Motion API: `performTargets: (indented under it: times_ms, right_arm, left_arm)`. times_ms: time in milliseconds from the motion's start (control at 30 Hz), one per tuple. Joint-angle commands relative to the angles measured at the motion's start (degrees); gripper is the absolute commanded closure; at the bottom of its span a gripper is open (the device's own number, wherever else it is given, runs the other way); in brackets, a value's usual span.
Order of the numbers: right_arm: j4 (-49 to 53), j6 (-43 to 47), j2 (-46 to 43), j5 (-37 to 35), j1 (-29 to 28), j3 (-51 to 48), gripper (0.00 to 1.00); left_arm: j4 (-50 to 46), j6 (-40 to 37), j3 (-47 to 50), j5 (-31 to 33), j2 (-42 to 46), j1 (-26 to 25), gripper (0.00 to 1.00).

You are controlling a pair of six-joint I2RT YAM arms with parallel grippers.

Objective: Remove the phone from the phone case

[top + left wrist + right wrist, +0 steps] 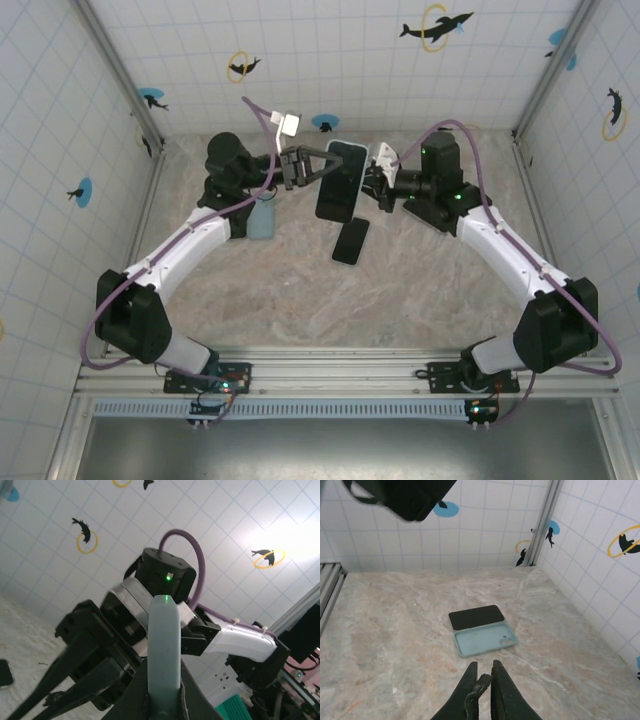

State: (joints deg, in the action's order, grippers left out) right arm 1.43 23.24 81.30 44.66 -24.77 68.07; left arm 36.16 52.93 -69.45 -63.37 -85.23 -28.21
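In the top view my left gripper (300,168) is raised over the back of the table, shut on the left edge of the phone case (340,180), a pale blue rim round a dark face. The left wrist view shows the case's pale edge (164,640) upright between my left gripper's (164,700) fingers. My right gripper (378,185) hangs just right of the case, shut on nothing. A black phone (351,241) lies flat on the table below. In the right wrist view a black phone (476,617) lies against an empty pale blue case (485,639), beyond my shut right gripper (484,664).
Another pale blue case (262,218) lies by my left forearm. The marble table (300,300) is boxed in by tiled walls with metal corner posts (530,80). A ribbed rail (340,408) runs along the near edge. My right wrist (165,575) fills the space behind the held case.
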Motion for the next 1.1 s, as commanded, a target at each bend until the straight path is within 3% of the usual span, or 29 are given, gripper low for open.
performTargets:
  times_ms: [0,133,300,433,633,1067]
  right_arm:
    - [-8.76,-4.37,-2.57,1.9,-0.74,-2.04,0.85]
    - [-16.53,-13.9,-4.47,3.46,0.17,-7.1,0.71]
    - [-38.05,-38.22,-7.43,7.1,4.01,-16.78,0.52]
    - [-47.44,-51.08,-8.98,7.59,4.93,-21.82,0.45]
    - [-58.47,-64.18,-9.61,5.7,5.1,-25.52,0.43]
    - [-56.11,-64.45,-5.63,5.61,4.03,-23.94,0.5]
  left_arm:
    - [-2.11,-0.87,-1.81,0.27,-0.1,-1.1,1.0]
    - [-1.91,-1.31,-1.89,6.02,-0.02,-0.56,1.0]
    - [-1.46,1.48,-0.19,15.41,1.49,0.02,1.0]
    - [-1.17,5.44,1.78,21.83,2.85,0.17,1.0]
    - [-1.3,9.56,4.1,25.23,4.17,0.17,1.0]
    - [5.88,15.25,6.27,24.59,4.37,0.1,1.0]
